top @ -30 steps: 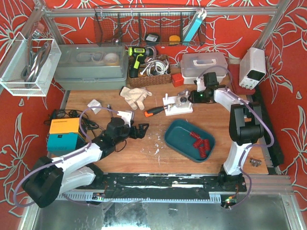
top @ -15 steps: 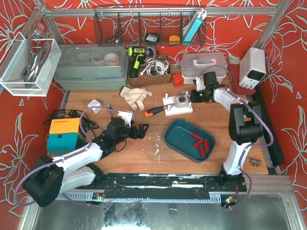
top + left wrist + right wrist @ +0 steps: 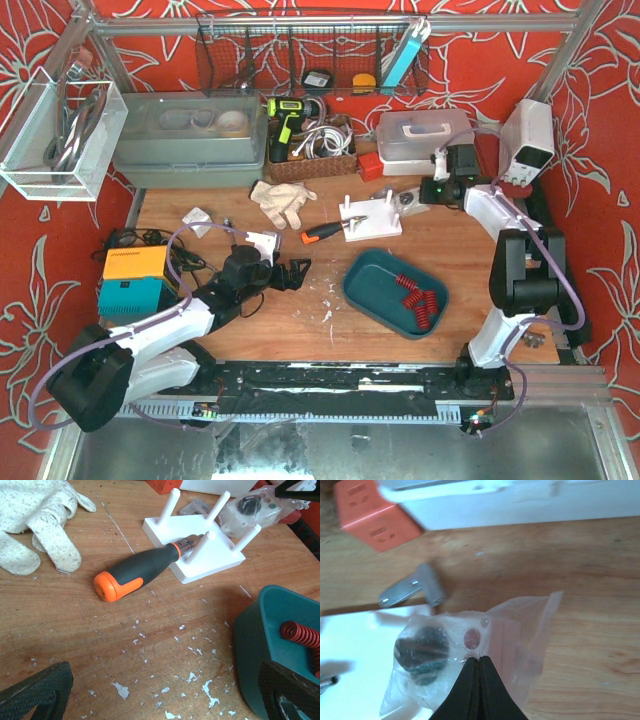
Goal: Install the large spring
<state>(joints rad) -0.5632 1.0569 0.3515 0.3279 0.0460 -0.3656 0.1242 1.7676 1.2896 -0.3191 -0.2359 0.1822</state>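
Note:
Several red springs [image 3: 414, 293] lie in a teal tray [image 3: 372, 282]; one spring [image 3: 300, 634] shows in the left wrist view. A white peg fixture [image 3: 370, 224] stands behind the tray, with an orange-and-black screwdriver [image 3: 322, 233] resting against it. My right gripper [image 3: 479, 661] is shut on a clear plastic bag [image 3: 445, 647] holding a dark round part, at the fixture's right edge [image 3: 408, 198]. My left gripper [image 3: 165, 702] [image 3: 297, 272] is open and empty, low over the wood left of the tray.
A white glove [image 3: 282, 201] lies behind the screwdriver. A metal bracket [image 3: 415, 587], a red-orange block [image 3: 375, 515] and a white lidded box [image 3: 425, 135] sit behind the fixture. An orange and teal device [image 3: 133, 280] is at the left. White flecks dot the wood.
My right gripper has swung to the right and back, pulling the plastic bag off the top of the white fixture toward its right edge. The left arm has not moved.

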